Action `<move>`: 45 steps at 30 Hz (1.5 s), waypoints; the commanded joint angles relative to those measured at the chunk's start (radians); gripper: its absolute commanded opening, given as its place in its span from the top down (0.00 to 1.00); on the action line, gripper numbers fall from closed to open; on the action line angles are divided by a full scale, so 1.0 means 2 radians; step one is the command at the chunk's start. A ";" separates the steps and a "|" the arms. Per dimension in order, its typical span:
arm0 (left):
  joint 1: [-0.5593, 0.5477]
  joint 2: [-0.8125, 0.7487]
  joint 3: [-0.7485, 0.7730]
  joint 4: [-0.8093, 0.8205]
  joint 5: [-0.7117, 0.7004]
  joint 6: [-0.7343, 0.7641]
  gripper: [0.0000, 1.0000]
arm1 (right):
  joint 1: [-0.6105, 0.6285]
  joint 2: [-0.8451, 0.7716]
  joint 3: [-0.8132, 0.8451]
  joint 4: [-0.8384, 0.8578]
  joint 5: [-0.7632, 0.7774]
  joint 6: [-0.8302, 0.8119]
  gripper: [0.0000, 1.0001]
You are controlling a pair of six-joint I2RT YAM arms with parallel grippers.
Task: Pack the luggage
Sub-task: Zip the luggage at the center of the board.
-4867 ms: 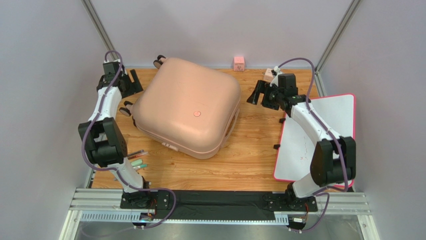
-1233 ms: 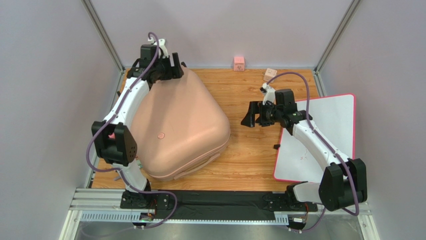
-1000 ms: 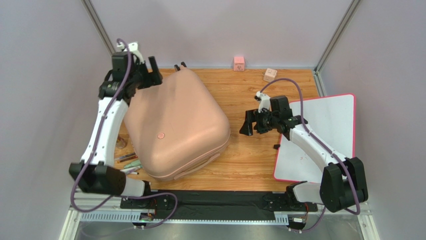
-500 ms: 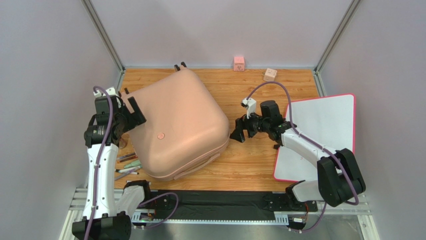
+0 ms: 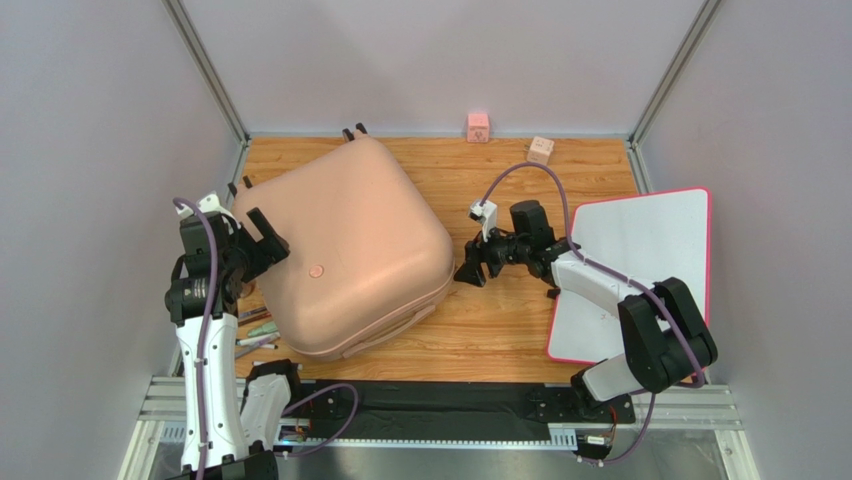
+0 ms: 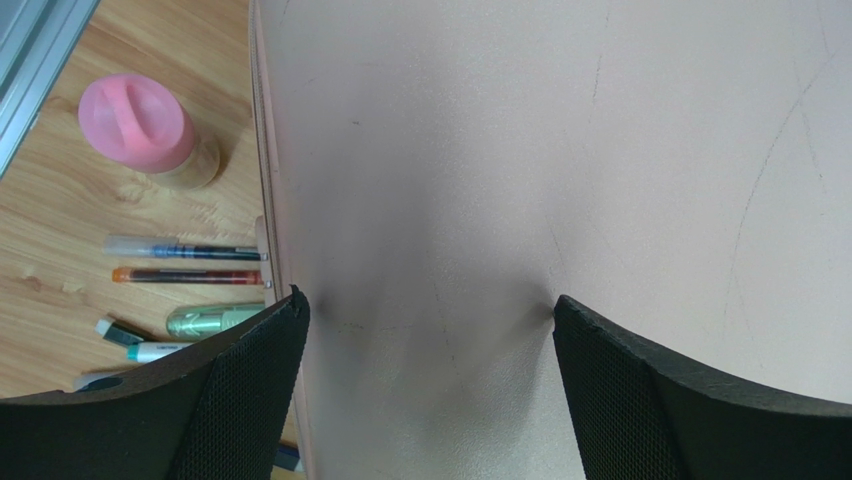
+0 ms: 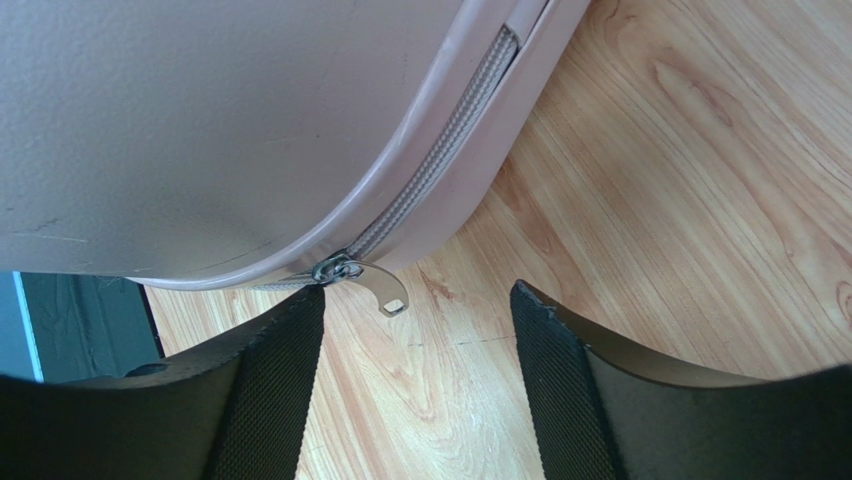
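The luggage (image 5: 345,260) has turned and slid toward the lower left of the top view since the earliest frame, and both grippers have come in to its edges. We see it closed, lying shell-up left of centre on the wooden table (image 5: 520,330), its round emblem (image 5: 316,271) facing up and two caster wheels (image 5: 353,130) poking out at its upper corner.

The left gripper (image 5: 265,238) sits at the case's left edge. In its wrist view we see the jaws spread wide over the pale shell, holding nothing. The right gripper (image 5: 470,275) is at the case's right corner. Its jaws are parted, and the metal zipper pull (image 7: 372,283) lies between them, close to the finger on the left of that frame.

Left of the case lie several pens (image 6: 185,250) and a pink-lidded jar (image 6: 140,125). A white board with a pink rim (image 5: 640,270) lies at the right. A pink cube (image 5: 478,126) and a beige cube (image 5: 540,149) sit by the far edge.
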 commanded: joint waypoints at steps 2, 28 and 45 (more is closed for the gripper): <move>0.010 -0.009 -0.031 -0.052 -0.017 0.001 0.05 | 0.016 -0.003 -0.011 0.053 -0.014 -0.014 0.32; 0.015 -0.012 -0.087 0.001 0.037 -0.020 0.10 | 0.074 -0.019 0.003 0.027 0.058 -0.032 0.98; 0.024 0.009 -0.076 0.025 0.011 -0.008 0.06 | 0.061 -0.117 0.013 -0.086 0.189 0.057 1.00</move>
